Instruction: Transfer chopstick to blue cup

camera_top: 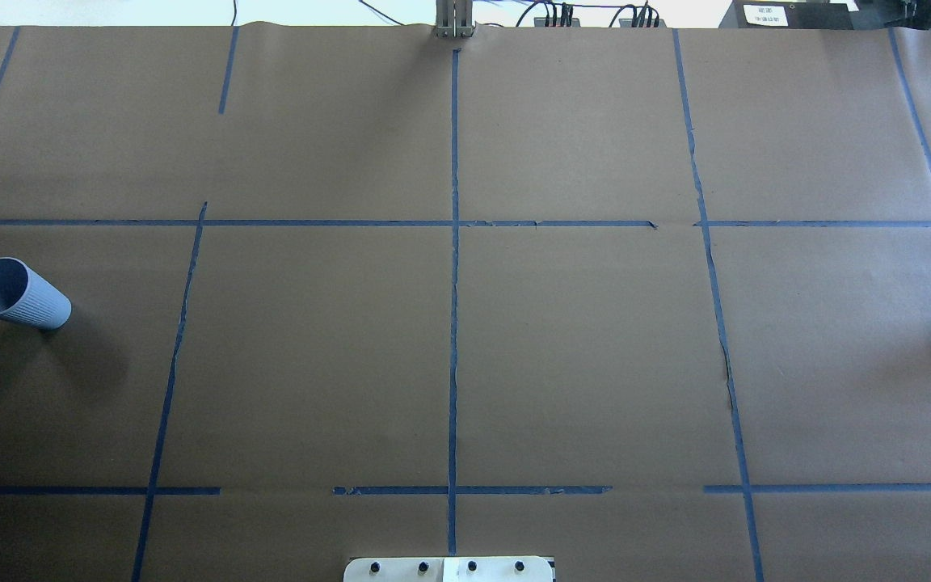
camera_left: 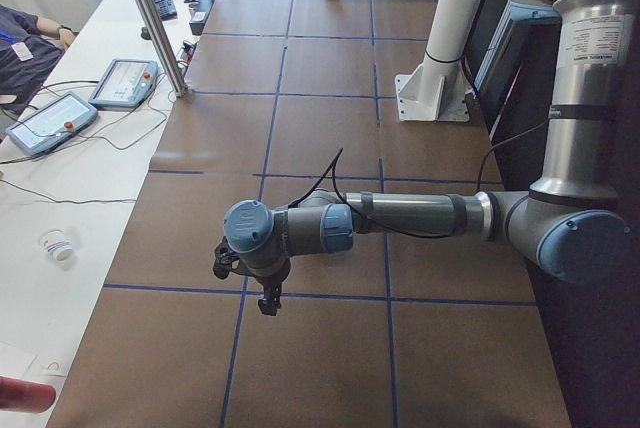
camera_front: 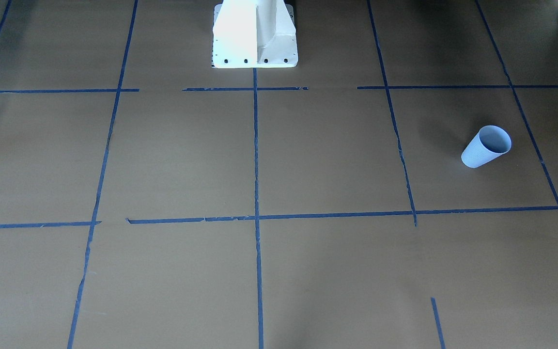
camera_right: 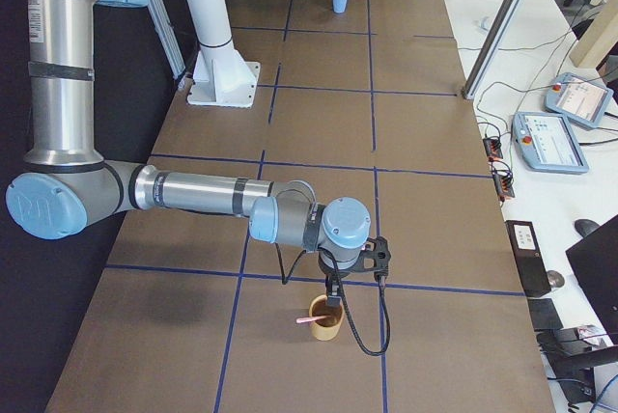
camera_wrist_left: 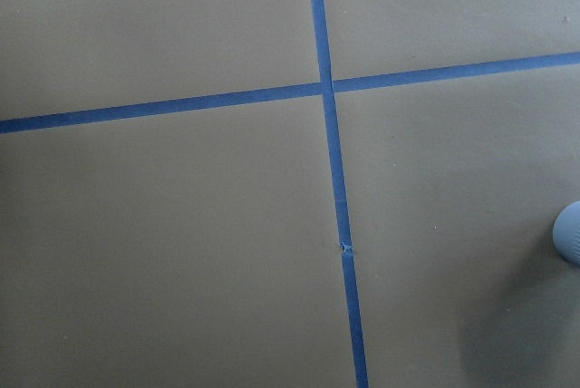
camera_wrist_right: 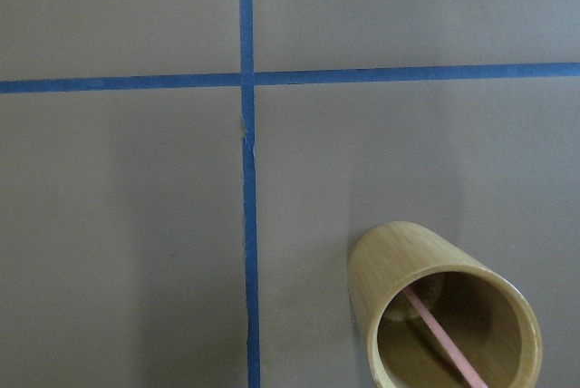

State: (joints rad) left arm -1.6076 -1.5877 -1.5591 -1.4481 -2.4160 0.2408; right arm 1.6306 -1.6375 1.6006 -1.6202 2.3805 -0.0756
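Chopstick leans inside a bamboo cup right under the right gripper. That gripper is empty, as is the left gripper. Can't tell whether either is open or closed. Blue cup stands well apart from it. The stick is probably light, stiff and slippery, so pinch the end poking past the rim.

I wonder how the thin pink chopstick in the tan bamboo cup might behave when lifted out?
The thin pink chopstick looks straight, so it is probably stiff, and light given its slimness. It leans loosely inside the tan bamboo cup, so dragging it sideways might tip that cup.
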